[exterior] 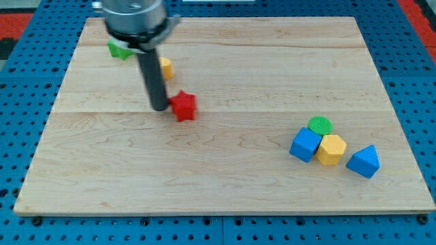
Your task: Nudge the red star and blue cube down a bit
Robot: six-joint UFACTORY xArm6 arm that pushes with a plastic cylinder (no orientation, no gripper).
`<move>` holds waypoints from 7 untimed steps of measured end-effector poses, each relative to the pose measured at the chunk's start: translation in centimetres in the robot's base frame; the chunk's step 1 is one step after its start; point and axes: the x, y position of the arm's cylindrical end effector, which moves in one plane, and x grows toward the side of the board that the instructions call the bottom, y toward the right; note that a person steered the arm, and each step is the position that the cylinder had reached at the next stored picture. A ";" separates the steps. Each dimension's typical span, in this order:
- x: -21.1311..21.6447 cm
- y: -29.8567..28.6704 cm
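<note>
Rod tip down on the wooden board, touching the red star from its 9 o'clock side. No jaws here: plain dark rod, holding nothing, only pressing against the star's edge. Red star left of board centre, in the upper half; no clear long axis, points too blurred to say which way any of them faces. Blue cube well apart from the star, toward 4 o'clock of it, in the lower right part of the board, turned corner-on so one edge faces the view's bottom. Green round block touching the cube at 1 o'clock. Yellow block just beside the cube at 3 o'clock, touching. Blue triangular block farther at 4 o'clock, near the yellow one. Behind the rod, another yellow block at 12 o'clock of the tip, partly hidden. Green block at 11 o'clock, partly hidden, shape unclear.
</note>
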 end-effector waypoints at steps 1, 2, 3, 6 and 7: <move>0.0 8.7; 0.0 20.5; 0.1 25.7; -1.2 13.2; -0.6 12.2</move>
